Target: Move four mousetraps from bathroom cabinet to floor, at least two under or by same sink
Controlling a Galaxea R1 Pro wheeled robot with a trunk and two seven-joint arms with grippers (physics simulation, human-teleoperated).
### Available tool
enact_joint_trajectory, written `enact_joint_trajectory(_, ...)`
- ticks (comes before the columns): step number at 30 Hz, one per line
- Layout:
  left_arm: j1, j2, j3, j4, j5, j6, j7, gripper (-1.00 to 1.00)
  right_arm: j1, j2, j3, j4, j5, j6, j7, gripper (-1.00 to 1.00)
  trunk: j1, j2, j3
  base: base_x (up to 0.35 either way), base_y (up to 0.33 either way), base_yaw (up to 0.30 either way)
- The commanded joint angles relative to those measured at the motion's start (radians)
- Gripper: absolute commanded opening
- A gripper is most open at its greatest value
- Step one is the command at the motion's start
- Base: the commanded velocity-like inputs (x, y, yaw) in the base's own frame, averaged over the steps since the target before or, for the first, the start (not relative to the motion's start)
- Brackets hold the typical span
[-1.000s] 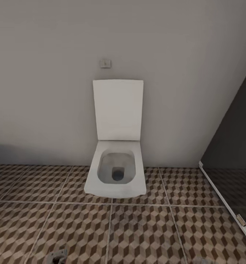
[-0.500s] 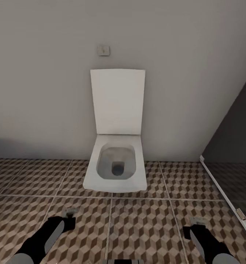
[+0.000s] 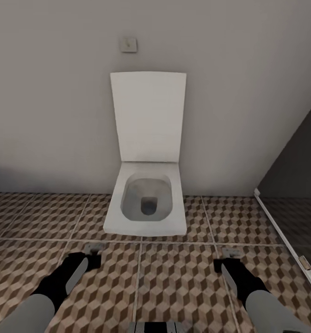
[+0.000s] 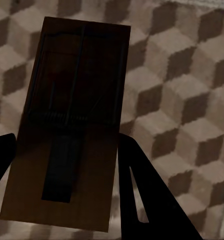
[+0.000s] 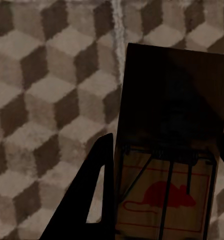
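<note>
Both arms carrying: left gripper (image 3: 94, 250) clamped on a flat dark-brown rectangular mousetrap (image 4: 72, 125), right gripper (image 3: 231, 254) clamped on a second, mouse-print mousetrap (image 5: 169, 145), above the cube-patterned tiled bathroom floor (image 3: 183, 282). Transport step, I reckon; next: find the sink, lower, release. Ahead, open white toilet (image 3: 146, 203). Traps unreadable from the head camera.

Light: soft and even in the head view, no glare.
Shadows: faint grey band low on the wall (image 3: 44, 178); traps (image 4: 72, 125) (image 5: 172, 145) very dark in both wrist views.
Sharpness: floor (image 3: 183, 286) slightly soft; wrist views blurry and grainy.
</note>
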Motion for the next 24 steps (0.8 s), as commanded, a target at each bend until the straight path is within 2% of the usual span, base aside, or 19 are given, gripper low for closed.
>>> enact_joint_trajectory(1,-0.001,0.003,-0.006,0.0,0.003,0.003,0.007,-1.0,-0.002,0.002,-0.001,-0.001,0.002,-0.003,0.002,-1.0,0.0,-0.001,-0.005,0.0,0.0,0.0)
enact_joint_trajectory(9,-0.001,0.007,-0.002,0.002,-0.005,0.0,0.007,-1.0,-0.004,0.002,0.003,0.061,0.003,-0.094,0.003,-1.0,0.004,-0.002,-0.036,0.0,0.0,0.0)
enact_joint_trajectory(19,-0.001,0.009,0.001,0.002,-0.006,-0.008,0.008,-1.0,-0.004,-0.013,0.0,0.079,0.001,-0.106,0.009,-1.0,0.008,-0.005,-0.074,0.0,0.0,0.0)
enact_joint_trajectory(24,-0.001,0.009,0.002,-0.003,-0.008,-0.011,0.009,-1.0,-0.004,-0.013,0.002,0.08,0.0,-0.107,0.006,-1.0,0.008,-0.005,-0.074,0.0,0.0,0.0)
